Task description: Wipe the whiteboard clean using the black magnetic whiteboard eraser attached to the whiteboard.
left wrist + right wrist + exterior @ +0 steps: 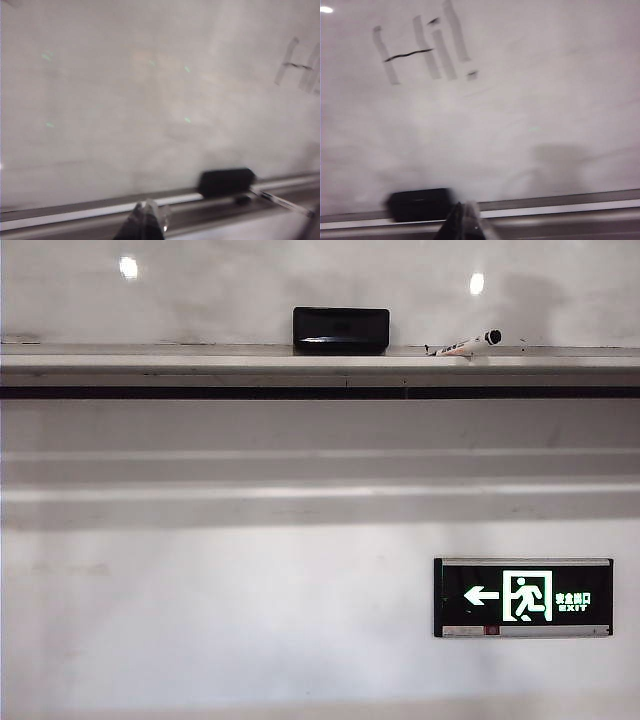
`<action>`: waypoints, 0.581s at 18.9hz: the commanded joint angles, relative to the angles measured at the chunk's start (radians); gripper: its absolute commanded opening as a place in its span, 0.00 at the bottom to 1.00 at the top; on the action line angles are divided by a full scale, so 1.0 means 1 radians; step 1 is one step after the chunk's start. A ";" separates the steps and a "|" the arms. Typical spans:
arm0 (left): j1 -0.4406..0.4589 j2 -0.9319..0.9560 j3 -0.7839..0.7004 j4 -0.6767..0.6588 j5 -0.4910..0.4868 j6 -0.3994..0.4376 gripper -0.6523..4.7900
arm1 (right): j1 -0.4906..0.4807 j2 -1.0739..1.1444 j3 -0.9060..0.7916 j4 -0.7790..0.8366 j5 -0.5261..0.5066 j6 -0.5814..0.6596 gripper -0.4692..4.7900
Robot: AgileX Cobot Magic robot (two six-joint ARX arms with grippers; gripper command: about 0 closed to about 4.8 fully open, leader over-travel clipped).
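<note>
Plainly, the wiping is not yet begun: the whiteboard (530, 110) carries grey writing (420, 47) that reads something like "Hi!", seen in the right wrist view, and part of it shows at the edge of the left wrist view too. The eraser (341, 329) sits untouched at the foot of the board, just above the pale ledge (200, 360), with a marker (465, 344) lying on that ledge at about three o'clock from it. Everything is left to do: reach the eraser, take it, lift it off the board, and rub out the writing. In the exterior view neither arm appears. The left gripper (146, 220) shows its fingers pressed together and empty, and the eraser (226, 182) lies at about two o'clock from them, apart, not touching. The right gripper (462, 222) likewise has its fingers closed on nothing; the eraser (420, 204) lies at about ten o'clock from them, near but clear. My judgement is that either set of fingers must open before a grasp is possible.
</note>
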 commanded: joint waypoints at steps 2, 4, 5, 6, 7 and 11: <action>-0.120 0.078 0.083 -0.007 0.005 0.078 0.11 | 0.117 0.089 0.005 0.152 -0.004 0.051 0.08; -0.215 0.117 0.106 -0.008 -0.003 0.110 0.11 | 0.163 0.139 0.005 0.206 0.000 0.080 0.08; -0.256 0.130 0.112 -0.008 -0.031 0.112 0.11 | 0.177 0.165 0.005 0.221 -0.001 0.093 0.08; -0.300 0.143 0.116 -0.006 -0.076 0.113 0.11 | 0.192 0.188 0.005 0.230 -0.001 0.093 0.08; -0.331 0.152 0.116 -0.002 -0.106 0.126 0.11 | 0.213 0.213 0.005 0.243 -0.001 0.094 0.08; -0.407 0.181 0.116 0.025 -0.132 0.161 0.11 | 0.294 0.326 0.005 0.364 -0.001 0.109 0.08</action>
